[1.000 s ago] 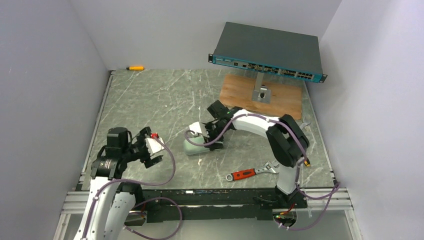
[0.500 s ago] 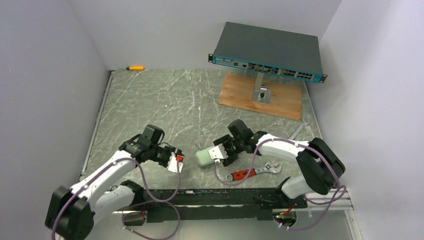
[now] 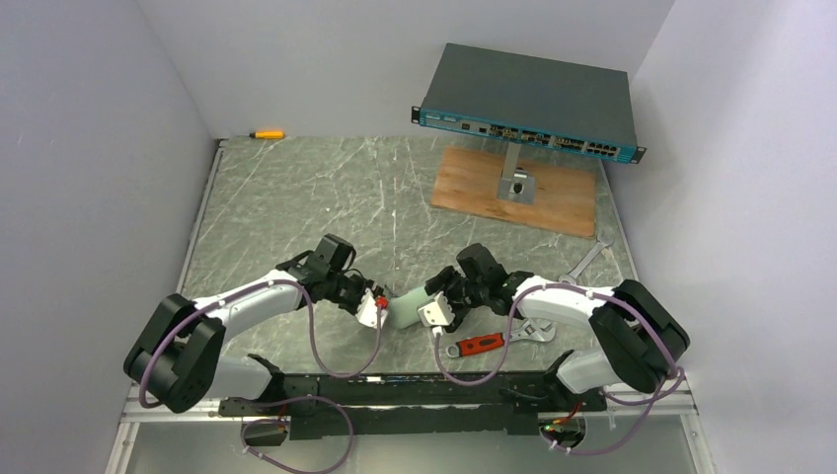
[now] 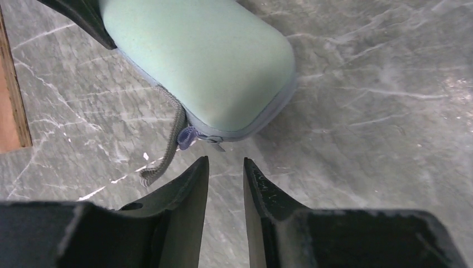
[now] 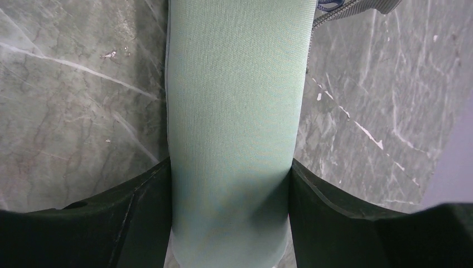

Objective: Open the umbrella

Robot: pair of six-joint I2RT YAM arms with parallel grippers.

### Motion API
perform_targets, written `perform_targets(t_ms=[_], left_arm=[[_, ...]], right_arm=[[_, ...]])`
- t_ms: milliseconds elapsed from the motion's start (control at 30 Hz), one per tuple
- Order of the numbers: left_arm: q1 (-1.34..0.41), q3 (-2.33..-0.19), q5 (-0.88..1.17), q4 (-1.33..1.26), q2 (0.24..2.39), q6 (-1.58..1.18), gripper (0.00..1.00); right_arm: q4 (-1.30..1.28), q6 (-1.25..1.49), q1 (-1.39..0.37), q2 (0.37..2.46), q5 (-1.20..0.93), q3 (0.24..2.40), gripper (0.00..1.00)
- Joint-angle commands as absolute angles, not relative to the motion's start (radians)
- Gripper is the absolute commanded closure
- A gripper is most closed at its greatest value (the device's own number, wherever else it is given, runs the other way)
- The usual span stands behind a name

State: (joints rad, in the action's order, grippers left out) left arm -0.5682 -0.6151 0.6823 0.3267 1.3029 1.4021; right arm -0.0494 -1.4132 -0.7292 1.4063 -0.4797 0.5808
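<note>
right fingers (image 5: 139,195) clamped on both sides of pale green case (image 5: 237,111) | left fingers (image 4: 195,178) slightly apart, tips just short of case's zip pull (image 4: 187,135) | umbrella itself not visible

overhead view plus two close wrist views, shared green case (image 3: 407,305)

Reaching low and inward, the left tool (image 4: 226,163) seems barely ajar; the right tool (image 5: 230,167) clamps the case (image 5: 234,84).

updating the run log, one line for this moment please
right gripper: shut on case | left gripper: open, tips near zipper pull | case: closed
</note>
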Motion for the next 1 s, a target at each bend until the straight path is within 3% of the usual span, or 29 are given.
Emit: perform_targets(t_ms=[0, 167, 300, 433, 533, 633, 967], left_arm=[[-0.584, -0.657, 0.696, 0.252, 1.337, 1.416, 0.65], [-0.597, -0.673, 0.705, 0.242, 1.378, 1.442, 0.54], [-0.609, -0.707, 0.725, 0.281, 1.418, 1.476, 0.55], [-0.615, -0.736, 0.723, 0.302, 1.441, 1.466, 0.70], [-0.614, -0.759, 0.712, 0.366, 1.433, 1.458, 0.91], [-0.610, -0.753, 0.719, 0.438, 1.401, 1.483, 1.00], [-0.609, -0.696, 0.725, 0.466, 1.325, 1.478, 1.00]], right_arm=[[-0.007, -1.472, -0.725, 1.381, -0.455, 0.520, 0.55], [-0.011, -1.471, -0.726, 1.373, -0.458, 0.517, 0.55], [-0.016, -1.472, -0.725, 1.377, -0.457, 0.520, 0.55], [-0.023, -1.456, -0.726, 1.380, -0.455, 0.526, 0.56], [-0.013, -1.458, -0.723, 1.377, -0.450, 0.519, 0.57], [-0.005, -1.452, -0.724, 1.369, -0.446, 0.503, 0.57], [-0.012, -1.395, -0.722, 1.388, -0.437, 0.523, 0.59]])
